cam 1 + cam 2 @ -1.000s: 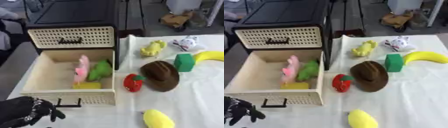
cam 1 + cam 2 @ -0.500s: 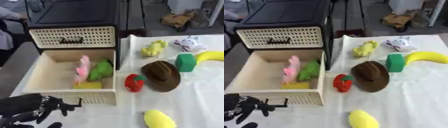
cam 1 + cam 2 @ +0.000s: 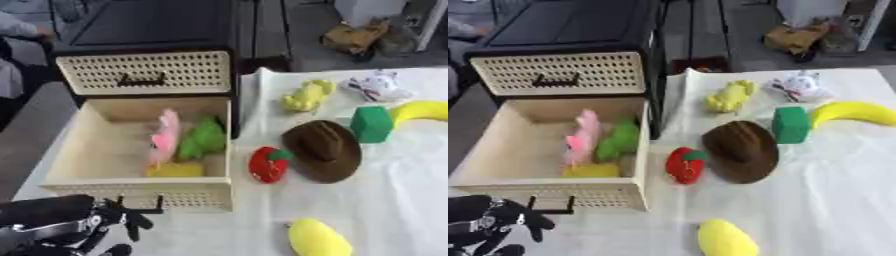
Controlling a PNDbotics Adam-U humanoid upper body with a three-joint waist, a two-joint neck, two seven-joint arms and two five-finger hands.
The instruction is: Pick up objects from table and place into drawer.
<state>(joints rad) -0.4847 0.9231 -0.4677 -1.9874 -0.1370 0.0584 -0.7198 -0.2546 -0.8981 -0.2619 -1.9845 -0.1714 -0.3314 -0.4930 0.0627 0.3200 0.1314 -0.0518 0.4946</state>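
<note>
The left hand hangs below the open drawer, fingers spread and holding nothing, likely reaching for its front handle. Inside lie pink, green and yellow toys. Right of the drawer wait a yellow lemon-shaped toy, red strawberry, brown hat, green block, and banana farthest
</note>
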